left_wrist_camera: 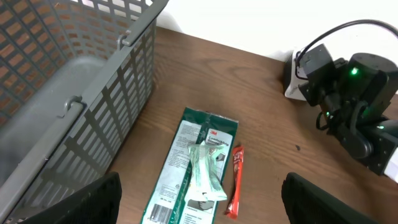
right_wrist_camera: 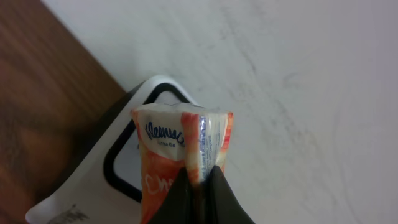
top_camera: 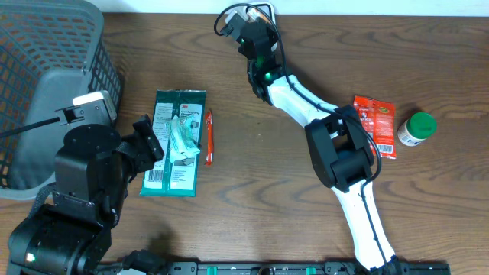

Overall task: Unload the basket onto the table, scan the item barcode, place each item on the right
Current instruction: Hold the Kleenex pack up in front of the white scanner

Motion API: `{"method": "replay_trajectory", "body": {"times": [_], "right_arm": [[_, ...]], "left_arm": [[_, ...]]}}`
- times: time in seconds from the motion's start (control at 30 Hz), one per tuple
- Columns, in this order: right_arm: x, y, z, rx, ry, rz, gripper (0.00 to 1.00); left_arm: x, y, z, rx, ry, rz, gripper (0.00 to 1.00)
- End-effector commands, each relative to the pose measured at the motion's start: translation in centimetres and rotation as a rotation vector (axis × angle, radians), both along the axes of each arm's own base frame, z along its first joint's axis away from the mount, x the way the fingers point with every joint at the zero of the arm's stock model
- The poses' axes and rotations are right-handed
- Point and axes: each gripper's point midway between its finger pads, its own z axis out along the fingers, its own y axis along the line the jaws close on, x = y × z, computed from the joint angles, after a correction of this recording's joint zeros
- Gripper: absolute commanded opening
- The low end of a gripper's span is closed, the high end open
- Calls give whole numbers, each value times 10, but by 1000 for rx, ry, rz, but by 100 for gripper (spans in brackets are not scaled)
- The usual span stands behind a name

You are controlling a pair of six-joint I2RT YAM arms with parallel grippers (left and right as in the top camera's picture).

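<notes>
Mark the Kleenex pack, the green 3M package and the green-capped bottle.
Kleenex pack (right_wrist_camera: pixel 169 142): right wrist view, printed front.
green 3M package (top_camera: pixel 170 177): overhead view, lower half.
green-capped bottle (top_camera: pixel 420 124): overhead view, its cap.

A grey mesh basket stands at the far left of the brown wooden worktop, its slatted wall upright. Just right of it a green printed packet lies flat, its length running near to far. A paler, smaller pouch rests on top of it. A thin red stick sachet lies along the packet's right edge, parallel to it. Well apart, at the right, a red-orange packet lies flat. A small white bottle with a green cap sits just beside its right edge.
</notes>
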Motion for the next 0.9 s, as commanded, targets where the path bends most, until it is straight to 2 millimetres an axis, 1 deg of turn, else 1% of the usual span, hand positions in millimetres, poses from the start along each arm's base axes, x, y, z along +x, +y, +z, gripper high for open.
{"method": "replay_trajectory", "body": {"times": [0.0,0.03,0.13,0.2,0.27,0.37,0.43,0.5,0.57,0.73,0.8,0.87], "right_arm": [[1,4,-8,-81,4,36,1],[1,4,-7,-91,0,38,1],[5,-2,10,-150,-66,12,1],[7,-1,21,-194,-108,16,1],[7,0,26,-230,-130,25,1],[7,1,24,-279,-120,39,1],[6,2,10,-293,-66,78,1],[7,-3,4,-251,-44,66,1],[9,-11,6,-179,-48,21,1],[11,-13,13,-151,-67,12,1],[9,-11,21,-124,-76,8,1],[4,-7,45,-34,-70,17,1]], "left_arm": [[-1,3,2,12,-6,6,82],[-1,3,2,12,-6,6,82],[-1,3,2,12,-6,6,82],[-1,3,2,12,-6,6,82],[-1,3,2,12,-5,6,82],[-1,3,2,12,-6,6,82],[-1,3,2,12,-6,6,82],[-1,3,2,12,-6,6,82],[-1,3,2,12,-6,6,82],[-1,3,2,12,-6,6,82],[-1,3,2,12,-6,6,82],[-1,3,2,12,-6,6,82]]}}
